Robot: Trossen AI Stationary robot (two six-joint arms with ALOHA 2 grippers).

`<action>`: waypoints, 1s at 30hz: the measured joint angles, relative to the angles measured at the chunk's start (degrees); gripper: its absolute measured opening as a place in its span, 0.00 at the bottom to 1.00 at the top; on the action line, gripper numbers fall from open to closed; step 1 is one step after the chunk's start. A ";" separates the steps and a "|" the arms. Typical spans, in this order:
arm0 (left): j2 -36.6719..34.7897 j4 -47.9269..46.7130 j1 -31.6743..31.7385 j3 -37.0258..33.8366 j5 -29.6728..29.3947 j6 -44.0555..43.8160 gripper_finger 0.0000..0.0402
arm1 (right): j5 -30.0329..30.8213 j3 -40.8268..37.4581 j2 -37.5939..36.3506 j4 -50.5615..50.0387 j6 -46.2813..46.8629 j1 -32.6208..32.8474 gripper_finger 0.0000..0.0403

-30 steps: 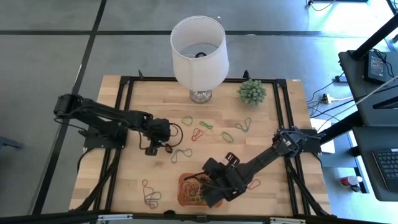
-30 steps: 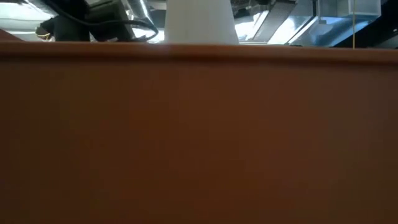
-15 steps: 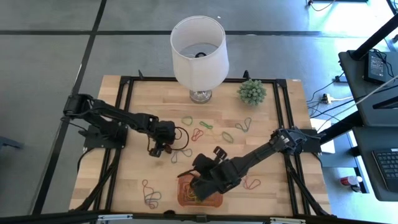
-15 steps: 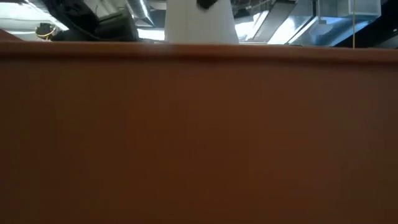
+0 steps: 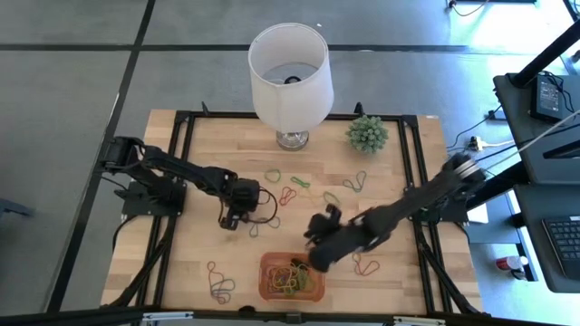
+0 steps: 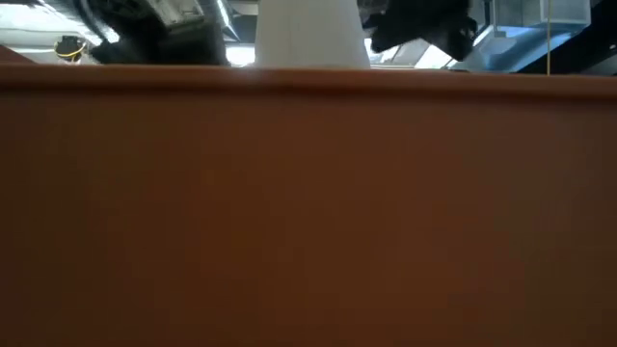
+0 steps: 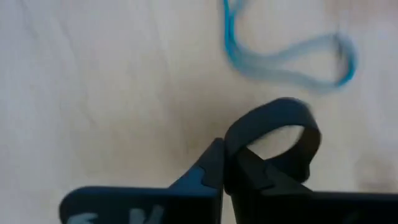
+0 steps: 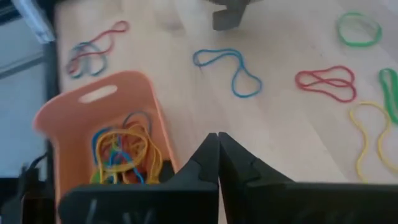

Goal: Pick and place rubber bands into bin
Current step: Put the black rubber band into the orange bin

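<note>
Rubber bands lie scattered on the wooden table: a blue one [image 5: 263, 225], a red one [image 5: 288, 195], green ones [image 5: 273, 175] and a bunch [image 5: 219, 285] at the near left. The orange bin [image 5: 265, 272] at the near edge holds several bands [image 8: 121, 152]. My left gripper [image 5: 239, 217] is left of centre, low over the wood, shut on a black rubber band [image 7: 277, 127]; the blue band [image 7: 286, 59] lies just beyond it. My right gripper [image 8: 217, 143] is shut and holds nothing, above the table off the bin's far right corner [image 5: 317, 258]. My left gripper pinches the black rubber band between its two shut fingers, which point down at the table. A loop of the band [image 7: 298, 121] sticks out beside the fingertips, close over the wood. Whether it is clear of the table does not show.
A white lamp [image 5: 290, 77] and a small green plant [image 5: 367, 133] stand at the far edge. More bands lie at centre right [image 5: 354, 181] and right of the bin [image 5: 367, 266]. A black frame [image 5: 186, 122] rims the table. The low view is blocked by an orange-brown wall [image 6: 308, 212].
My right gripper has left the bin, drawing back toward the table's far right; it now hangs off the bin's far right corner. My left gripper has gone a little toward the table's right edge, closer to the blue band.
</note>
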 joint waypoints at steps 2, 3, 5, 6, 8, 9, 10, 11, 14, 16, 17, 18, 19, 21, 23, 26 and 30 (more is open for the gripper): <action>-0.04 -1.85 0.07 3.43 -0.65 -1.61 0.01 | -2.50 -6.92 -6.28 3.72 -3.17 -0.69 0.00; -0.11 -3.48 0.16 5.25 -1.00 -2.93 0.01 | -3.57 -9.78 -9.15 4.49 -4.82 -0.97 0.00; 0.17 -6.58 0.00 8.70 -1.31 -6.48 0.01 | -5.43 -14.99 -14.91 4.47 -7.82 -1.42 0.00; 0.30 -8.32 -0.34 10.76 -1.52 -8.49 0.01 | -5.72 -17.20 -17.75 4.37 -9.22 -1.49 0.00; 0.22 -12.90 -1.29 15.20 -2.92 -12.51 0.01 | -5.73 -21.40 -23.31 4.36 -11.76 -1.50 0.00; 0.38 -15.07 -1.97 17.49 -4.19 -14.36 0.01 | -5.72 -23.49 -25.87 4.33 -12.85 -1.51 0.00; 0.76 -17.01 -2.71 19.75 -5.32 -16.06 0.01 | -5.68 -25.47 -28.25 4.08 -13.69 -1.51 0.01; 1.18 -18.75 -3.60 22.02 -6.37 -17.74 0.01 | -5.66 -27.47 -30.46 4.03 -14.50 -1.51 0.01; 2.78 -22.90 -6.86 28.98 -9.12 -23.52 0.01 | -5.69 -32.66 -36.65 4.18 -14.86 -1.51 0.01; 4.60 -26.03 -9.01 33.66 -10.21 -27.69 0.01 | -5.68 -35.74 -39.77 3.99 -14.80 -1.50 0.01; 5.77 -27.35 -10.11 35.92 -10.80 -29.76 0.01 | -5.68 -37.18 -41.13 3.94 -14.83 -1.49 0.01; 7.08 -28.81 -11.20 38.40 -11.32 -31.92 0.01 | -5.71 -38.38 -42.39 3.72 -14.80 -1.49 0.02; 8.37 -30.14 -12.19 40.78 -11.59 -33.91 0.01 | -5.69 -39.33 -43.43 3.81 -14.79 -1.49 0.02; 11.36 -32.56 -14.19 45.56 -11.58 -37.18 0.01 | -5.70 -41.03 -45.16 3.84 -14.69 -1.49 0.02; 14.87 -35.29 -15.98 50.28 -11.56 -41.28 0.01 | -5.80 -41.99 -46.10 3.38 -12.09 -1.49 0.02; 20.34 -40.14 -18.03 57.61 -11.52 -47.93 0.01 | -5.80 -42.43 -46.93 2.84 -8.51 -1.44 0.02; 27.03 -43.97 -20.85 66.43 -11.49 -51.52 0.01 | -5.77 -42.48 -46.89 2.85 -5.73 -1.38 0.02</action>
